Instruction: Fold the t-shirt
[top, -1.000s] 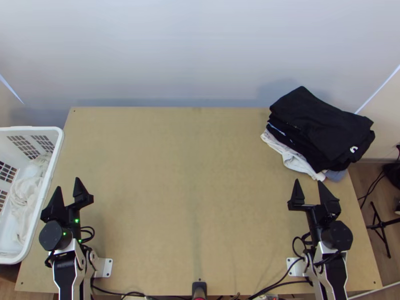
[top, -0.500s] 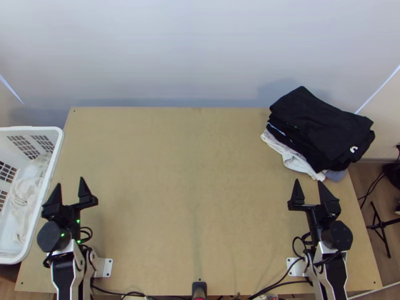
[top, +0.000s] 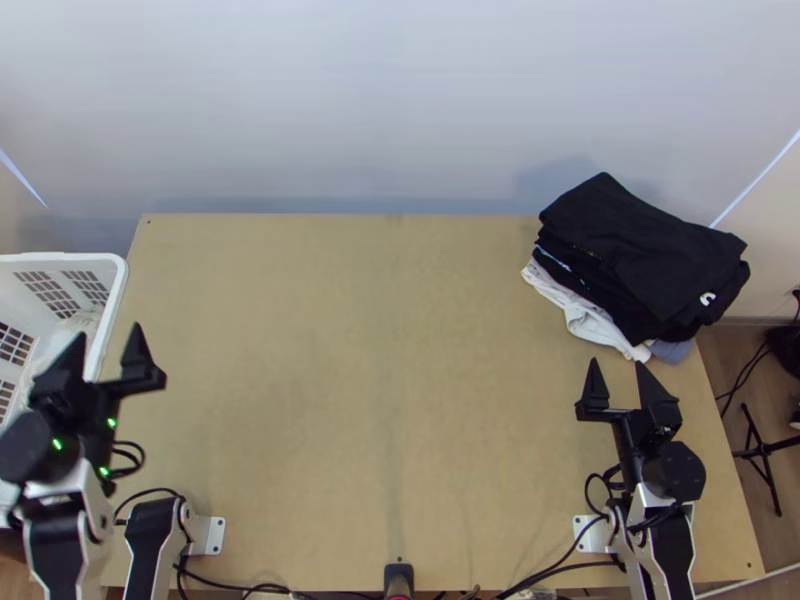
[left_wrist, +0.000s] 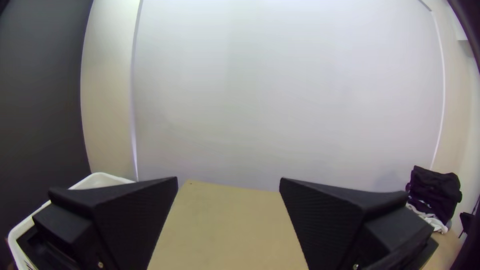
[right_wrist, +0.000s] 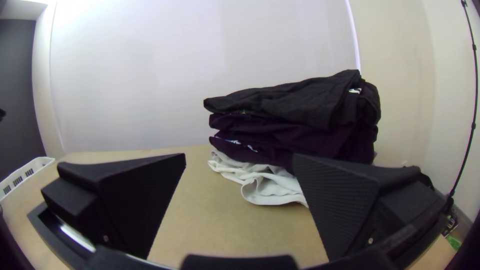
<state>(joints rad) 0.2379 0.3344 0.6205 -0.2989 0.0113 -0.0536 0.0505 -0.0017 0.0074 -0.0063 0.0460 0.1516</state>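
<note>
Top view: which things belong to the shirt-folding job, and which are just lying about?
Probably for the job:
white cloth in the white basket
stack of folded clothes
left gripper, open
right gripper, open

Apparently just lying about:
cables
black stand

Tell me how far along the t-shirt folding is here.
Done: a stack of folded clothes, dark over pale, sits at the table's far right corner.
In hand: nothing; the left pincer and right pincer both stand open and empty.
Left: pale cloth lies loose in the white basket; if that is the t-shirt, picking, spreading and folding probably all remain.
</note>
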